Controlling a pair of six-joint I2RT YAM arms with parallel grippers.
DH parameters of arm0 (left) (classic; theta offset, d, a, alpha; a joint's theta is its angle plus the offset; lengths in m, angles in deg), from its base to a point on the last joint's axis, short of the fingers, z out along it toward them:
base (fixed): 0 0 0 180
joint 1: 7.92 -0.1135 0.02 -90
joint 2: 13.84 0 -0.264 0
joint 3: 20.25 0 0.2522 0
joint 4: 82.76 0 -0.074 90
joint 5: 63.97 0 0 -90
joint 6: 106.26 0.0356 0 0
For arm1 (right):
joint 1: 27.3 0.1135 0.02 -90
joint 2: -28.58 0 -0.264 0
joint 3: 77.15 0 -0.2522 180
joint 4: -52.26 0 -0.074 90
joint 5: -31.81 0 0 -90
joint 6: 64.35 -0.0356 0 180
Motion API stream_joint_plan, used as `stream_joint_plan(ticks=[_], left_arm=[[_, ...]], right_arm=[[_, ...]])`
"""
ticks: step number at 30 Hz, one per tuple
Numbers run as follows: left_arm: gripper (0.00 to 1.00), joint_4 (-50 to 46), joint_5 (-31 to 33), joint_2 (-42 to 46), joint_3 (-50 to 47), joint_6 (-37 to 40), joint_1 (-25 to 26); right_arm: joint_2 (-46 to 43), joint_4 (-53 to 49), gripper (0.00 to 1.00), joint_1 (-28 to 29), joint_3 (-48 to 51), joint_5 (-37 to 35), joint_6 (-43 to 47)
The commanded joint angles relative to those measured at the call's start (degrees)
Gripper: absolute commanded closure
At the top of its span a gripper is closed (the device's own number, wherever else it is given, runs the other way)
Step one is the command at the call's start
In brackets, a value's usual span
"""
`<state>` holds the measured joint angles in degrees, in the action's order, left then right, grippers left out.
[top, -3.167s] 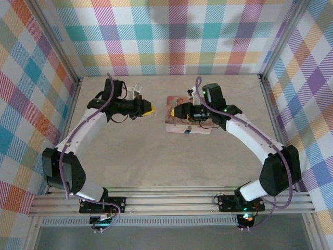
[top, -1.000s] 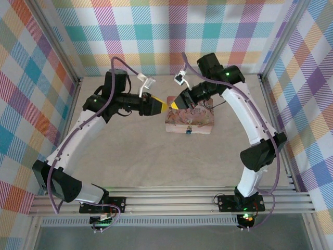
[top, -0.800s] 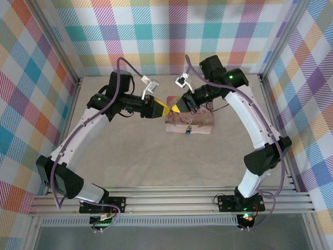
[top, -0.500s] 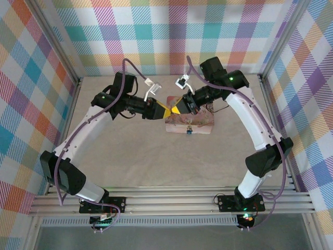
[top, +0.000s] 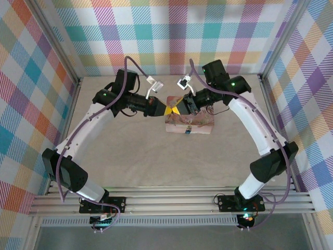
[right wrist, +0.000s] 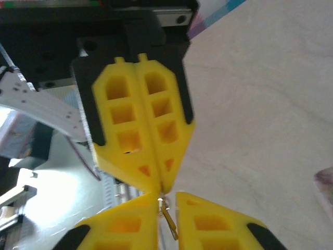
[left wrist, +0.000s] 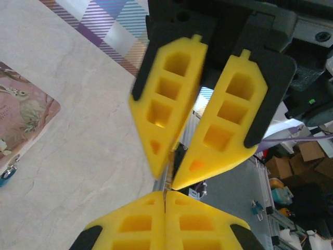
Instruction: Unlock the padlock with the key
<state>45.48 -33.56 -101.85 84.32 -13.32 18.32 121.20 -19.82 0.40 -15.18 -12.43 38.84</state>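
Observation:
My two grippers meet tip to tip in the air above the back left corner of the pink picture box (top: 196, 121). The left gripper (top: 166, 109) is shut, its yellow fingers pinching one end of the thin metal key (right wrist: 169, 221). In the right wrist view the key hangs in the narrow gap of the right gripper (right wrist: 167, 197), whose jaws stand slightly apart. The left wrist view shows the left gripper (left wrist: 164, 197) closed flat and the right gripper's fingers (left wrist: 156, 114) parted above it. The blue padlock (top: 187, 131) hangs at the box's front edge.
The box (left wrist: 21, 112) lies on the beige table (top: 140, 156), with the padlock (left wrist: 3, 176) at its edge. Plaid walls enclose the table on three sides. An aluminium rail (top: 171, 200) runs along the near edge by the arm bases.
The left gripper came in toward the right one and closed on the key. The right gripper's jaws, shut on the key before, have parted a little.

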Motion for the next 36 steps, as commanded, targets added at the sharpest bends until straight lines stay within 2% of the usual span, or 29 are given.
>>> stream_joint_plan(ticks=[1, 3, 4, 6, 9, 14, 20, 29, 31, 33, 36], left_arm=[[1.0, 7.8, 7.1, 2.05, -3.37, -7.13, 0.74], [1.0, 14.62, 11.09, 4.36, -7.59, -11.35, 0.9], [1.0, 18.21, 13.46, 5.79, -9.98, -12.97, 1.03], [1.0, 24.32, 17.45, 8.07, -13.86, -15.75, 1.37], [1.0, 29.67, 21.43, 10.24, -17.8, -18.81, 1.59], [1.0, 33.67, 23.59, 11.62, -20.36, -21.53, 1.77], [1.0, 37.31, 23.43, 11.71, -21.2, -23.93, 1.87], [1.0, 42.95, 22.79, 10.69, -22.37, -30.18, 1.87], [1.0, 44.78, 22.47, 10.5, -22.92, -31.91, 1.89], [1.0, 46.5, 22.13, 10.36, -23.54, -33.52, 1.86], [1.0, 47.93, 21.84, 10.07, -24.23, -35.74, 1.83]], right_arm=[[-4.45, 15.67, 0.68, -0.99, 4.88, -3.93, -14.67], [-6.28, 24.99, 0.56, -2.97, 9.09, -3.82, -26.75], [-6.97, 29.77, 0.55, -4.25, 11.36, -3.73, -33.69], [-7.28, 35.78, 0.57, -5.52, 14.32, -3.59, -43.31], [-5.96, 37.73, 0.61, -5.26, 14.73, -2.46, -49.66], [-4.2, 34.6, 0.61, -3.43, 13.98, -2.95, -52.14], [-3.81, 38.68, 0.61, -1.16, 16.92, -2.64, -56.91], [-4.16, 43.2, 0.72, -1.32, 19.25, -1.44, -60.73], [-4.52, 44.23, 0.7, -1.74, 20.07, -1.59, -61.86], [-5.04, 45.79, 0.63, -2.4, 21.29, -1.87, -63.65], [-6.44, 48.62, 0.61, -3.77, 23.5, -2.63, -66.45]])
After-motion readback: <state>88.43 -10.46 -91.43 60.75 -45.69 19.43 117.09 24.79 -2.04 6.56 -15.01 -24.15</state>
